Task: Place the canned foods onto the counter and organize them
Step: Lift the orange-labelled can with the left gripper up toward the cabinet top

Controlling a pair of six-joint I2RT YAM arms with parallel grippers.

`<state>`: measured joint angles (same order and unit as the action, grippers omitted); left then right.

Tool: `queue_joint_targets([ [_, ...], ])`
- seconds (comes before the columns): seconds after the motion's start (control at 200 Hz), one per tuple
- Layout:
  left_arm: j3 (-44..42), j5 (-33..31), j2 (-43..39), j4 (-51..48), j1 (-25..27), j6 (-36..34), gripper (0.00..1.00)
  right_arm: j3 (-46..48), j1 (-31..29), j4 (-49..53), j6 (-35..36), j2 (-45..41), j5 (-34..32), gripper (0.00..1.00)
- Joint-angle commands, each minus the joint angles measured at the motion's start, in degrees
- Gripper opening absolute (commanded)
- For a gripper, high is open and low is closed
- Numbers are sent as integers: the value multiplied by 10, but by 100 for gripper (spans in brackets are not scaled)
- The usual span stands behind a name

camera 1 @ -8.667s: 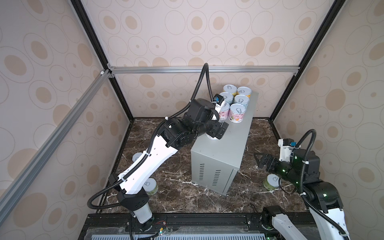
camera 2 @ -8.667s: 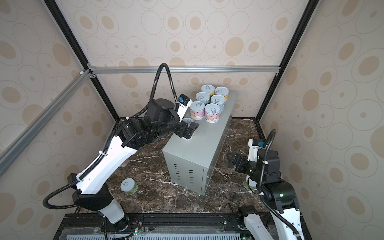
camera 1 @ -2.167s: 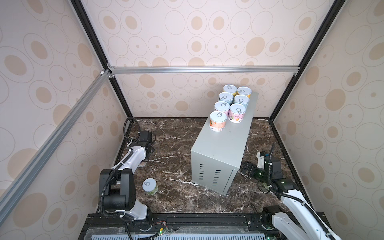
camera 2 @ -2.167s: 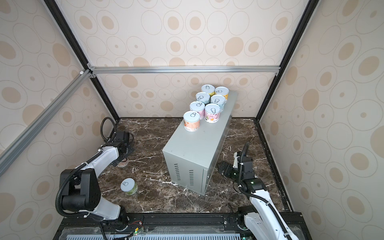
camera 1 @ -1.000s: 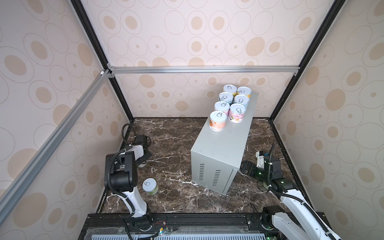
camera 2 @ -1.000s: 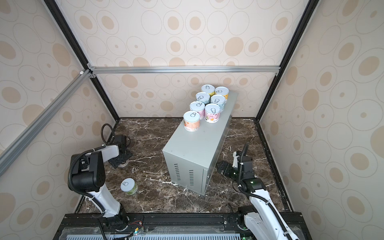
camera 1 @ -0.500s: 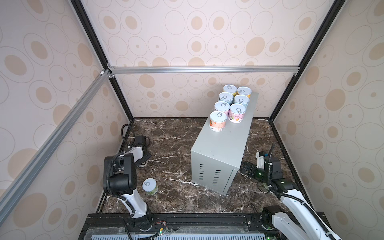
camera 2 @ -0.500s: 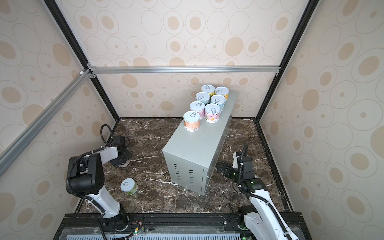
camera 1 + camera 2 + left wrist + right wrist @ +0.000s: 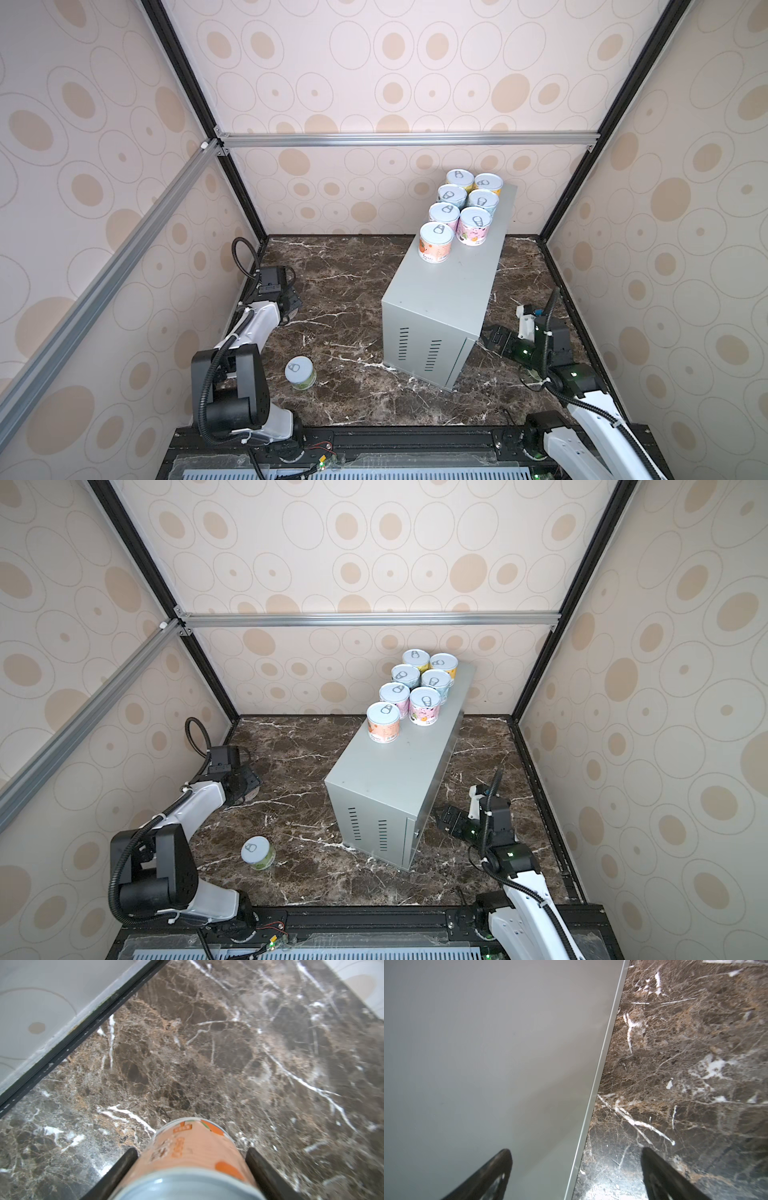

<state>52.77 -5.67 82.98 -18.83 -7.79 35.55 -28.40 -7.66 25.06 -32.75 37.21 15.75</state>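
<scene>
A salmon can [image 9: 193,1155] hangs just above the brown marble floor near the left wall, and my left gripper [image 9: 192,1159] is shut on it, a dark finger [image 9: 124,1164] pressed to each side. In both top views that gripper [image 9: 290,305] [image 9: 248,787] covers the can. Several cans [image 9: 461,208] [image 9: 415,688] stand in two rows at the far end of the counter [image 9: 453,291] [image 9: 399,771]. A green can [image 9: 300,372] [image 9: 257,852] stands alone on the floor. My right gripper [image 9: 492,336] [image 9: 576,1169] hangs open and empty, low beside the counter's right side [image 9: 488,1043].
Patterned walls with black frame posts close in the floor on three sides. The left wall's black base strip [image 9: 72,1034] runs close to the held can. A black rail [image 9: 374,440] borders the near edge.
My left gripper's fingers have closed in on the salmon can and the left arm has moved a long way down and across. The right arm has moved down.
</scene>
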Motion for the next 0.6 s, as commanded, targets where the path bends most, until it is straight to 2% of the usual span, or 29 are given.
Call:
queue_joint_targets([
  [0.0,-4,39,-41,17,5,-34,62,-28,-3,33,4,-15,-7,99],
  [0.23,-21,122,-128,30,16,-62,62,-54,-3,62,-6,-25,0,99],
  [0.595,14,178,-209,10,53,-96,62,-128,-3,119,-9,-33,-5,99],
])
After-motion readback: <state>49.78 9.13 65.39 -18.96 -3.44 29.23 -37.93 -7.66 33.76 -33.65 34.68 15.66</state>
